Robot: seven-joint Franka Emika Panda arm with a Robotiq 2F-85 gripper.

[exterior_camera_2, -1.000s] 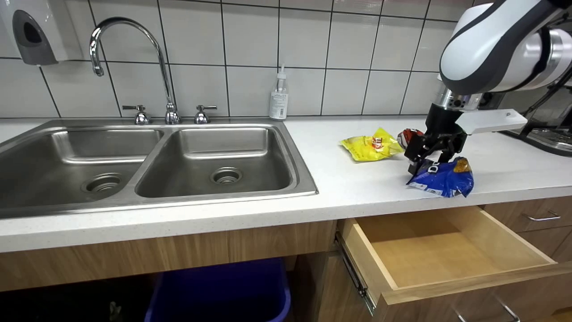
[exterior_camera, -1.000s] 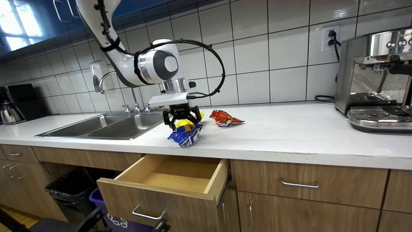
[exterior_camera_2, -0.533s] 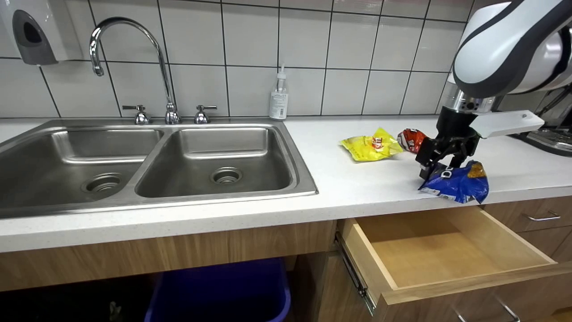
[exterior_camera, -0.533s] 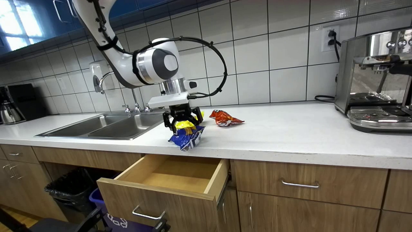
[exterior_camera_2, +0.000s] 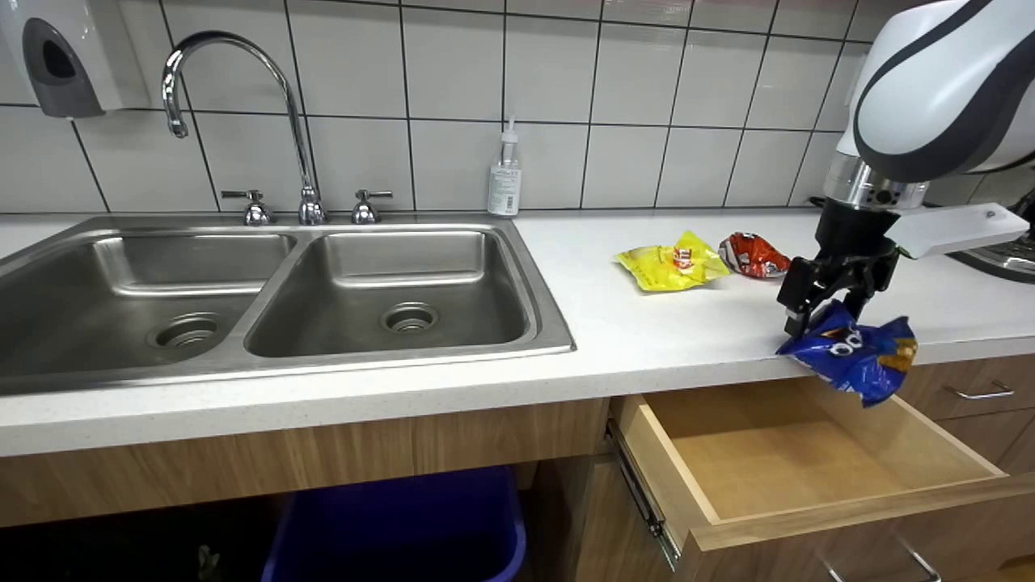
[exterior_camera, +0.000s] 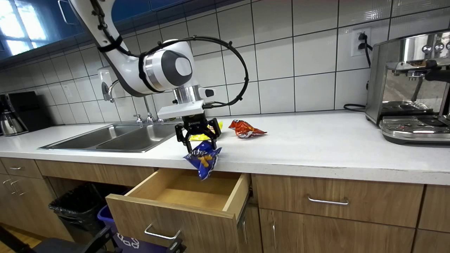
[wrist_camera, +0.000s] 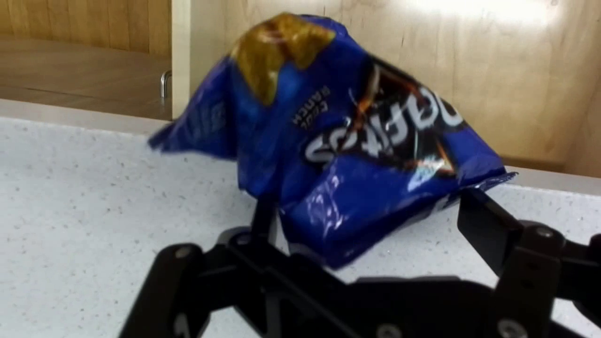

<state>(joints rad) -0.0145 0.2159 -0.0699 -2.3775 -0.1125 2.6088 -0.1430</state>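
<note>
A blue Doritos bag (exterior_camera: 204, 161) leans over the counter's front edge, tilted down above a pulled-out drawer (exterior_camera: 197, 195). In both exterior views my gripper (exterior_camera: 202, 149) stands low at the bag's rear, with the jaws wide apart. The bag (wrist_camera: 338, 126) fills the middle of the wrist view, and one corner pokes back between the fingers. It covers the left fingertip there. The right fingertip (wrist_camera: 472, 195) touches the bag's sealed edge, while counter shows beside its inner face. No squeeze on the bag is visible.
On the counter behind the gripper lie a yellow bag (exterior_camera_2: 673, 265) and a red bag (exterior_camera_2: 752, 255). A double steel sink (exterior_camera_2: 534, 283) is set beside them. An espresso machine (exterior_camera: 404, 91) stands farther along. Below the counter are a purple bin (exterior_camera: 133, 242) and a black-lined bin (exterior_camera: 77, 202).
Gripper and blue bag have moved together toward the counter's front edge. The bag has tipped from lying on the counter to sloping down over the drawer. The yellow and red bags stayed put.
</note>
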